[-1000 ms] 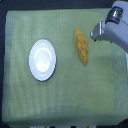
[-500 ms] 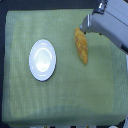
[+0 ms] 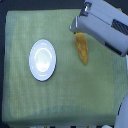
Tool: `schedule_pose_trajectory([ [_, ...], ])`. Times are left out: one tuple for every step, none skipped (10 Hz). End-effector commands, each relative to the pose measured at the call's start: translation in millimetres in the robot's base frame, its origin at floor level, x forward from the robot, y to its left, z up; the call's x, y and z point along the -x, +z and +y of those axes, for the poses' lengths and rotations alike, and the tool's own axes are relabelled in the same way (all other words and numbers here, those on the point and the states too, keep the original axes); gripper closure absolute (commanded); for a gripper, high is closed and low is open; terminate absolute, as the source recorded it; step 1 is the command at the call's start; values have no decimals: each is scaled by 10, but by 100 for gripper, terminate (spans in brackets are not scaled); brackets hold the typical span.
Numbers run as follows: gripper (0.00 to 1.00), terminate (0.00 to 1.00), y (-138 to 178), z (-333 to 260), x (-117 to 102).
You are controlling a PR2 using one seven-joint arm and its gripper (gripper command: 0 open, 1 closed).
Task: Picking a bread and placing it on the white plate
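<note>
1. Bread [image 3: 82, 48] lies on green cloth [image 3: 30, 100], near the cloth's far edge, toward exterior view's right.
2. White plate [image 3: 42, 60] sits mid-cloth, well apart from bread.
3. Gripper [image 3: 76, 27] over bread's far end; can't tell whether wide or closed.

The exterior view is soft and low in detail, with blocky blur over every edge. Light is even and fairly bright, falling from above without a clear direction. The white plate [image 3: 42, 59] is nearly blown out, its rim showing only as a faint grey ring, with a thin dark shadow along its lower edge. The green cloth [image 3: 60, 95] shows a fine weave pattern that shimmers into moiré. The bread [image 3: 82, 48] reads as a saturated orange smear with little crust texture. The pale arm [image 3: 107, 25] casts a narrow shadow beneath it; its gripper end is too blurred to make out. The corners fall to black.
</note>
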State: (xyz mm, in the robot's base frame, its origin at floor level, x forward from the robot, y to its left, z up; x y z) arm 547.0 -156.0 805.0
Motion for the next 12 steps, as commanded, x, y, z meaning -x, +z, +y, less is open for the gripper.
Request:
schedule_pose_trajectory([
  [0,0,-520,112,-70],
  [0,0,-574,105,-79],
  [0,0,-723,127,-84],
  [0,0,-787,131,-50],
  [0,0,-850,144,-21],
  [0,0,-940,198,-39],
  [0,0,-956,232,-31],
  [0,0,-967,307,-31],
  [0,0,-957,289,-39],
  [0,0,-947,213,9],
  [0,0,-941,108,75],
  [100,0,-934,94,92],
])
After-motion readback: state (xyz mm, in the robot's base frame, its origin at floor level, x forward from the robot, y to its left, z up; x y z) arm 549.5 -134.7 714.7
